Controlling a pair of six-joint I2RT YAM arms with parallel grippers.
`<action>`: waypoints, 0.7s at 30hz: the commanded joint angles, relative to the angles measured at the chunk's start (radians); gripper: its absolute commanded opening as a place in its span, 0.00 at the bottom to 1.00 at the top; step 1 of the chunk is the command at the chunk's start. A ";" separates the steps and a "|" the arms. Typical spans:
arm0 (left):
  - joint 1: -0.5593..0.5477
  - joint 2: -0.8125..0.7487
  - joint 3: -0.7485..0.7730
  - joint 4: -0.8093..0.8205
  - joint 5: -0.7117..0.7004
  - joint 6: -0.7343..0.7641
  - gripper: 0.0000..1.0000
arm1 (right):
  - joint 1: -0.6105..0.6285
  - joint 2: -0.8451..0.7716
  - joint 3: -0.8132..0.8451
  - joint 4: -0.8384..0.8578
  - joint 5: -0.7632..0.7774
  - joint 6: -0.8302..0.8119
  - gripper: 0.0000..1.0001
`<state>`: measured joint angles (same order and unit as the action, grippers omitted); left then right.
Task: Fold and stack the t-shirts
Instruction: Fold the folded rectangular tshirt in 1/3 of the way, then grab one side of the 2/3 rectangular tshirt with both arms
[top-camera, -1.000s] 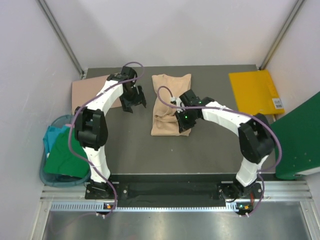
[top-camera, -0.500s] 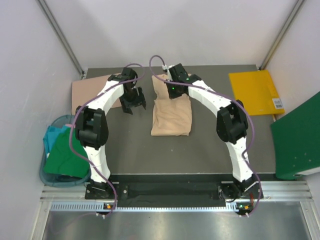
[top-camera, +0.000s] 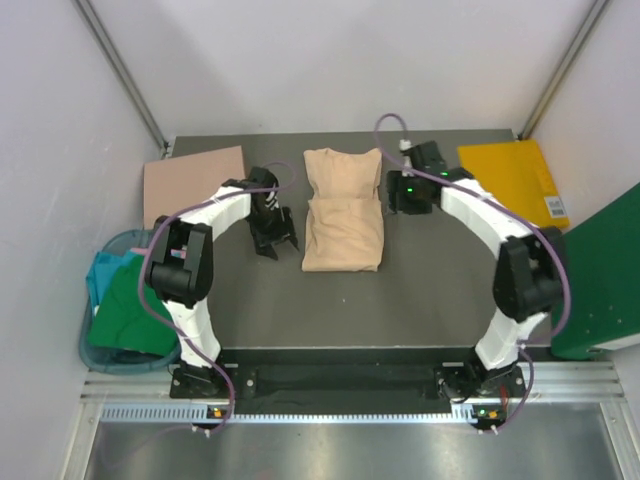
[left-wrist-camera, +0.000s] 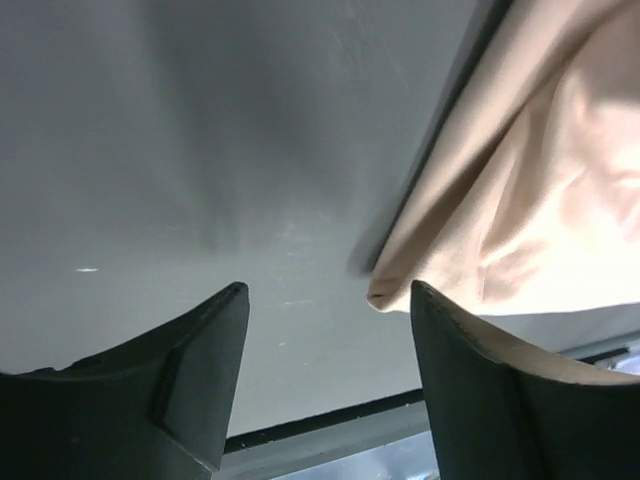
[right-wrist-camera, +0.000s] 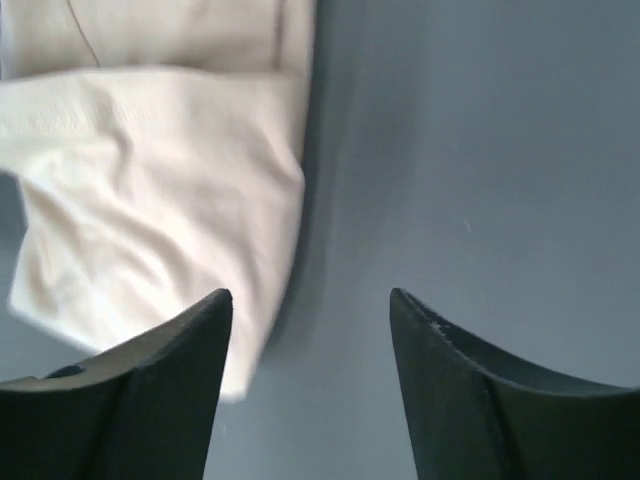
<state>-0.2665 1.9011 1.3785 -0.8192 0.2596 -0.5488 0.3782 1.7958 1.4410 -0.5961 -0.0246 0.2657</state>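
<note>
A light beige t-shirt (top-camera: 343, 215) lies folded into a tall rectangle in the middle of the dark table. My left gripper (top-camera: 279, 246) stands open just left of it. In the left wrist view (left-wrist-camera: 328, 288) a corner of the beige cloth (left-wrist-camera: 520, 200) lies next to the right finger (left-wrist-camera: 480, 380), with nothing gripped. My right gripper (top-camera: 397, 200) is open beside the shirt's far right edge. The right wrist view (right-wrist-camera: 310, 293) shows mostly bare table between the fingers, with the shirt's edge beside the left one.
A pinkish folded shirt (top-camera: 193, 180) lies flat at the back left corner. A teal basket (top-camera: 100, 280) off the table's left edge holds green cloth (top-camera: 125, 315). A yellow flat item (top-camera: 510, 185) lies at the back right, and a green panel (top-camera: 600, 280) stands on the right.
My right gripper went from the shirt's near right part to its far end, then off to the right side, and opened. My left gripper moved nearer and closer to the shirt's left edge.
</note>
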 joint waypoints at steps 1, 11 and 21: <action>-0.056 -0.062 -0.079 0.149 0.098 -0.029 0.68 | -0.061 -0.185 -0.175 0.045 -0.216 0.124 0.67; -0.119 -0.036 -0.087 0.244 0.056 -0.109 0.63 | -0.018 -0.155 -0.429 0.186 -0.501 0.271 0.70; -0.126 0.024 -0.039 0.238 0.070 -0.100 0.00 | 0.016 -0.024 -0.424 0.282 -0.537 0.317 0.46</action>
<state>-0.3878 1.9236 1.3128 -0.6155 0.3248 -0.6483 0.3828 1.7252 1.0000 -0.3962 -0.5209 0.5533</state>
